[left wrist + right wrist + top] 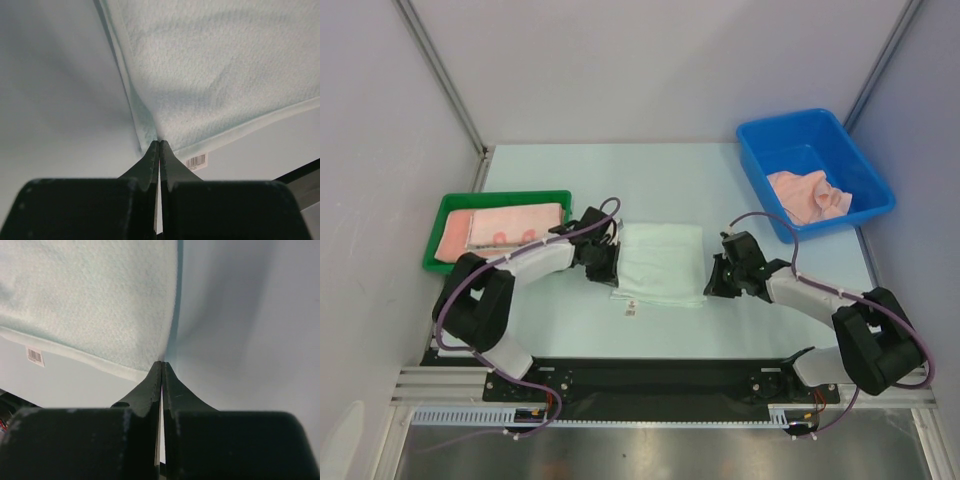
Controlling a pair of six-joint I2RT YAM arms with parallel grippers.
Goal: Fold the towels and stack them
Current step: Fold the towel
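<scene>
- Left claw (610,266), black and two-fingered, is pinched on the near left corner of a pale white rectangular terry towel (662,262). In the left wrist view its fingertips (152,152) meet with no gap and the cloth puckers up into them.
- Right claw (715,283), of the same build, is pinched on the towel's right edge, by the near right corner. In the right wrist view the hem runs straight into its closed fingertips (172,390).
- Pale blue-grey flat table (550,170) carries everything.
- Deep blue rectangular plastic bin (840,220) sits at the far right of the table, well apart from the white towel. One crumpled salmon-pink terry towel (810,195) lies inside it.
- Shallow green rectangular plastic tray (505,197) sits at the left, near the left arm. Folded salmon-pink terry cloth (505,225) lies flat in it; how many pieces cannot be told.
- White towel lies flat in the middle of the table, between the two claws.
- Small white barcode tag (630,311) lies on the table, at the towel's near edge, towards its left corner.
</scene>
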